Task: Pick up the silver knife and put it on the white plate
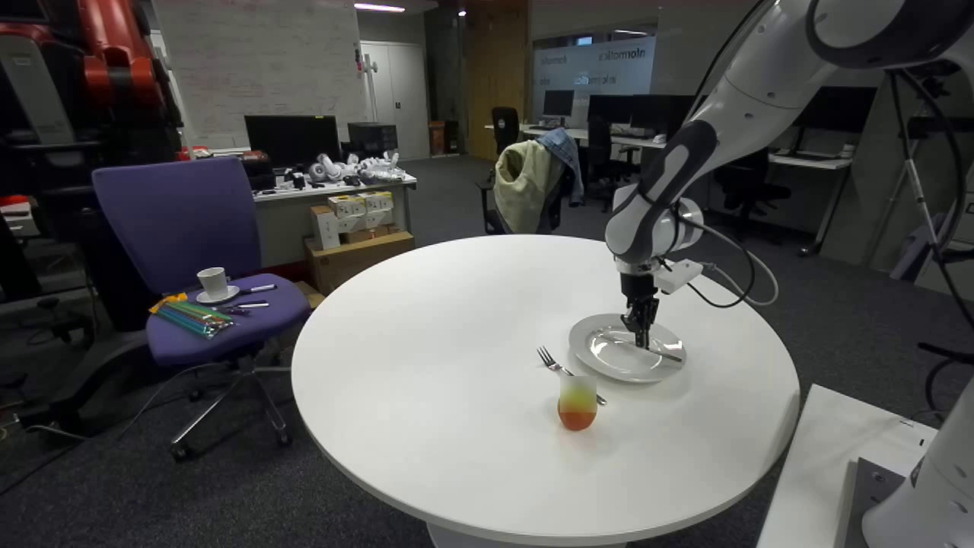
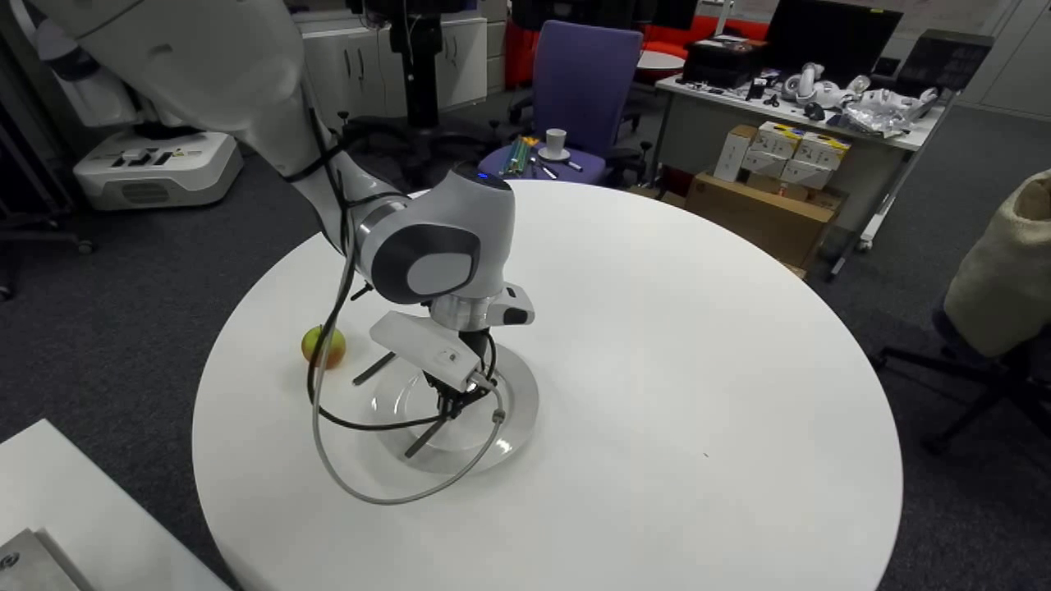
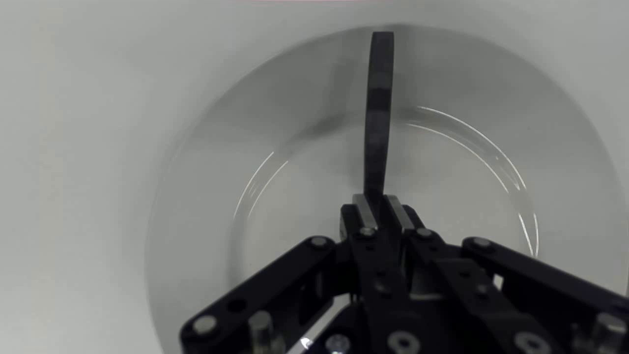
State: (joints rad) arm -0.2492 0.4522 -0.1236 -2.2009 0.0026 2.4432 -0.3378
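In the wrist view, the silver knife (image 3: 378,110) runs near-vertical from the middle of the frame to the upper middle; looks dark grey to almost black there, paler bands across it, end blunt and squared, slimmer toward the tool (image 3: 375,201). Tool narrow, fingers (image 3: 399,212) on both sides of the knife, gripping it. White plate (image 3: 491,78) behind, round, glossy, raised rim; the knife's visible end falls inside the plate's outline. Whether knife and plate touch: can't tell. In an exterior view, the knife (image 1: 666,355) is a thin, straight grey strip right of centre, slanting down to the right over the plate, tool pointing down at about its middle. In an exterior view, only a short dark length of the knife (image 2: 425,438) shows, at the tool's lower left. Fork (image 1: 549,359) on the tabletop (image 1: 426,342) just beside the plate, tines toward upper left, handle partly hidden at the apple (image 1: 577,420). Apple red below, yellow-green above, upper part pixelated.
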